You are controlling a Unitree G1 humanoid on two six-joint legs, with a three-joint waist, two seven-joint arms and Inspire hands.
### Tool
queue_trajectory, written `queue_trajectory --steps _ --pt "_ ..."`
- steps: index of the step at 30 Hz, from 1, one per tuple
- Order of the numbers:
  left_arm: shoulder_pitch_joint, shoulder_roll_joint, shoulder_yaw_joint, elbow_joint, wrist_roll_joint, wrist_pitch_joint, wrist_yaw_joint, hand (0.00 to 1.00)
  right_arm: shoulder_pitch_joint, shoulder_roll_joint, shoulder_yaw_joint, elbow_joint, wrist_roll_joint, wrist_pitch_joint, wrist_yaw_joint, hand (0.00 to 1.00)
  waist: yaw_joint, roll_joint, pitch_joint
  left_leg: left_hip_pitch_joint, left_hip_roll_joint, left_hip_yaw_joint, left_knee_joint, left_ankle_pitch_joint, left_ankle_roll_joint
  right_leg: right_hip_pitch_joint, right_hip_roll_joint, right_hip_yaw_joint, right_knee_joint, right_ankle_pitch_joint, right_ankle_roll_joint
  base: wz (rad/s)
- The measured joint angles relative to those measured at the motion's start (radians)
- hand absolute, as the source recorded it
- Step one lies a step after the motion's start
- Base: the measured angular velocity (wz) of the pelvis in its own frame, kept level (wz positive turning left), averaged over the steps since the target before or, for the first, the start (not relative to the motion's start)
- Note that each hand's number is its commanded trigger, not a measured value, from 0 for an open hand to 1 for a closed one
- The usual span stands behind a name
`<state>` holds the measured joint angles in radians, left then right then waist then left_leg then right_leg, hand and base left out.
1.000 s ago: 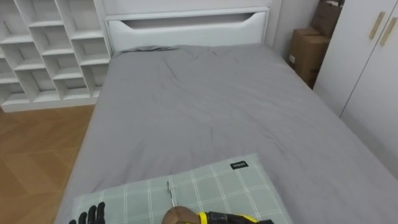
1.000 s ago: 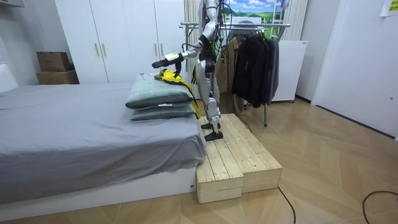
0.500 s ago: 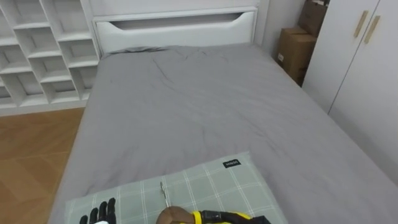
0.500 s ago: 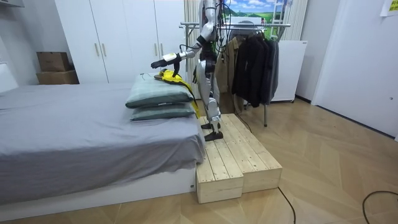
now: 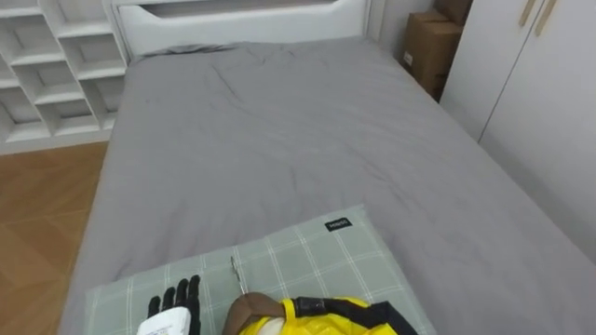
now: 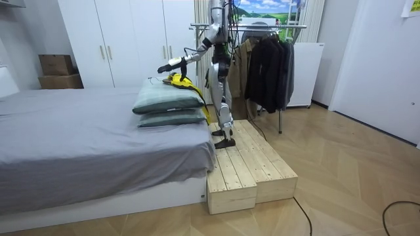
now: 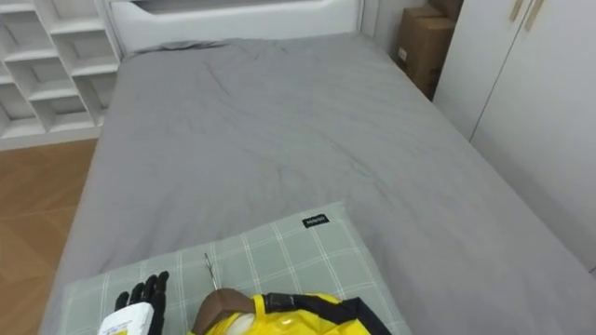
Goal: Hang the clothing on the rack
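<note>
The two eye cameras are sitting side by side on the robot's head, looking down and forward along the grey bed (image 5: 279, 149) toward the headboard (image 5: 237, 17) at 12 o'clock, with the checked pillow (image 5: 312, 261) and the yellow garment (image 5: 326, 316) lying close at 6 o'clock. The room camera is standing well off, facing the bed's long side at 9 o'clock and taking in the robot except its head at 12 o'clock, sharing bed, pillow and garment.
</note>
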<state>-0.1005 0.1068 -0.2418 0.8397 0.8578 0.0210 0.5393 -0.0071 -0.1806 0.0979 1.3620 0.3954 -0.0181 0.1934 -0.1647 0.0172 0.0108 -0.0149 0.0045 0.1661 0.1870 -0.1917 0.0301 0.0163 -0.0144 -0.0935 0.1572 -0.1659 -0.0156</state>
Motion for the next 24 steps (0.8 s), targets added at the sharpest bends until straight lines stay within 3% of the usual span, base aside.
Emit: queue_trajectory --steps 7,14,18,24 --pt "-0.044 -0.013 0.001 0.029 -0.004 0.004 -0.015 0.0 -0.019 0.0 0.022 0.0 0.044 0.022 -0.004 0.0 -0.023 0.002 0.0027 -0.051 0.001 0.003 0.006 0.008 0.0 -0.05 0.0 -0.004 0.014 0.002 -0.003 -0.01" --pt "-0.148 -0.017 0.001 0.129 -0.023 -0.007 -0.056 0.0 -0.055 0.002 0.078 0.003 0.036 0.02 -0.008 0.0 -0.024 -0.009 0.009 -0.084 0.004 0.004 0.013 0.008 0.0 -0.085 0.0 -0.001 0.025 0.003 -0.003 0.0" --pt "-0.152 -0.02 0.001 0.143 -0.045 -0.022 -0.075 0.0 -0.064 0.005 0.084 0.01 0.036 0.019 -0.008 0.0 -0.026 -0.012 0.0111 -0.092 0.006 0.004 0.014 0.008 0.001 -0.093 -0.001 -0.006 0.029 0.003 -0.003 0.0" --pt "-0.171 -0.02 0.006 0.169 -0.161 -0.028 -0.09 0.0 -0.091 0.01 0.106 0.02 0.013 0.02 -0.009 0.0 -0.026 -0.012 0.0123 -0.115 0.011 0.003 0.018 0.008 0.001 -0.114 -0.002 -0.013 0.029 0.003 -0.003 0.01"
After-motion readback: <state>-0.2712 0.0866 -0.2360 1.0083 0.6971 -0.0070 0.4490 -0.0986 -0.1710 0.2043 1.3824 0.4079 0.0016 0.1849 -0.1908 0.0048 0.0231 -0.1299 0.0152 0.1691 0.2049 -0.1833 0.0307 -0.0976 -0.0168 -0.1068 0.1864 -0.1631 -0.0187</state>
